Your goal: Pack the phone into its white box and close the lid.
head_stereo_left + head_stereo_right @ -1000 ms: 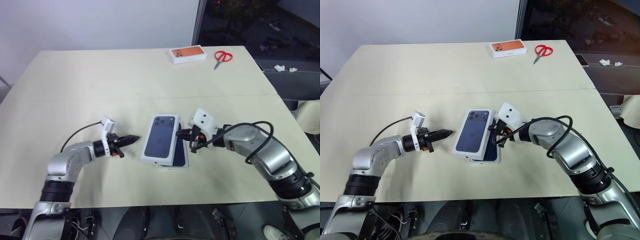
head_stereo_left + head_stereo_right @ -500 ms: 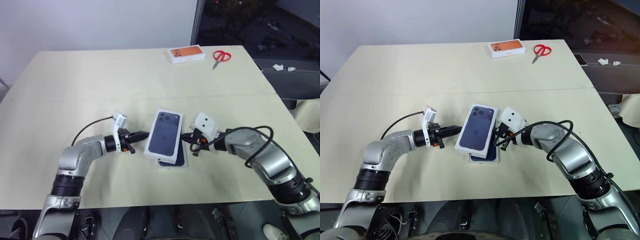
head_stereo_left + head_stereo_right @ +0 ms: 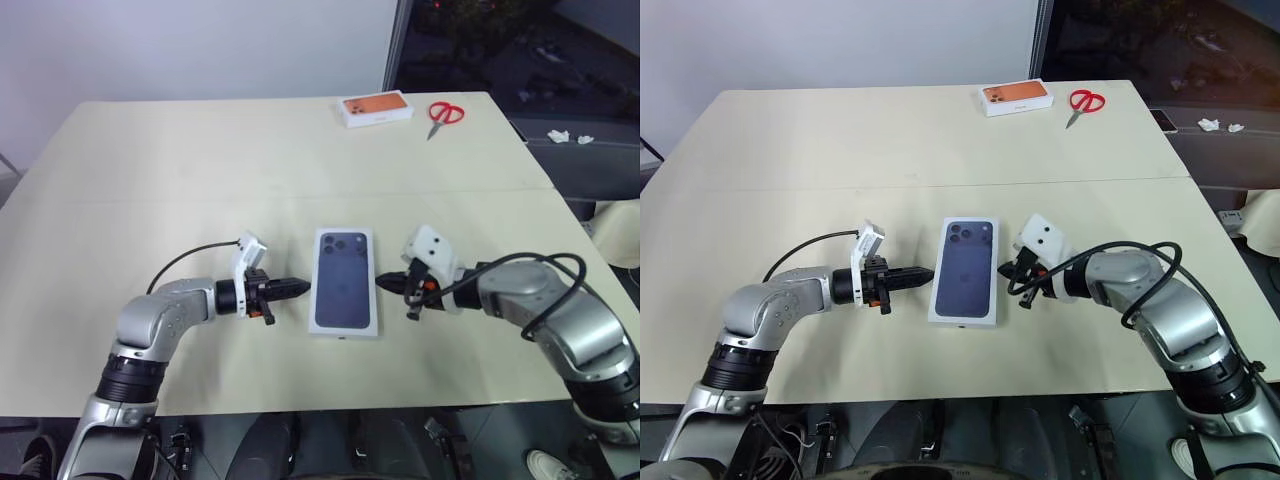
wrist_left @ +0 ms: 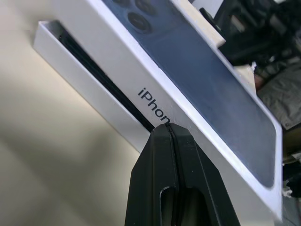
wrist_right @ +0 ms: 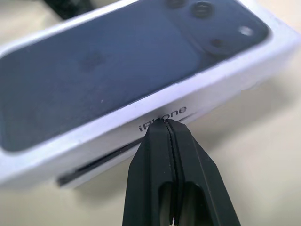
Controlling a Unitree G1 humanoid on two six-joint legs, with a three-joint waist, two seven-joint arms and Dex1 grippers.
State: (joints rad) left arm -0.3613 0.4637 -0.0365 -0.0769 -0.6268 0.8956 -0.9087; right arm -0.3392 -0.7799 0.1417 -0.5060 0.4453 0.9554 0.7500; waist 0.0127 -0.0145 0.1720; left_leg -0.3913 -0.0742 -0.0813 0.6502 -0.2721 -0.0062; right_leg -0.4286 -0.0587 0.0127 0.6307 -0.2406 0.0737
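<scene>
At frame centre, the lid sits apparently not fully seated on the white box; left gripper and right gripper, both pressed together, flank its sides.

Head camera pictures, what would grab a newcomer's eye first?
The lid with its dark-blue phone picture lies near the table's front edge, over the white box but not fully down. A shut claw presses at each long side: the left claw and the right claw. At the far edge, red scissors lie beside an orange-topped box.
</scene>
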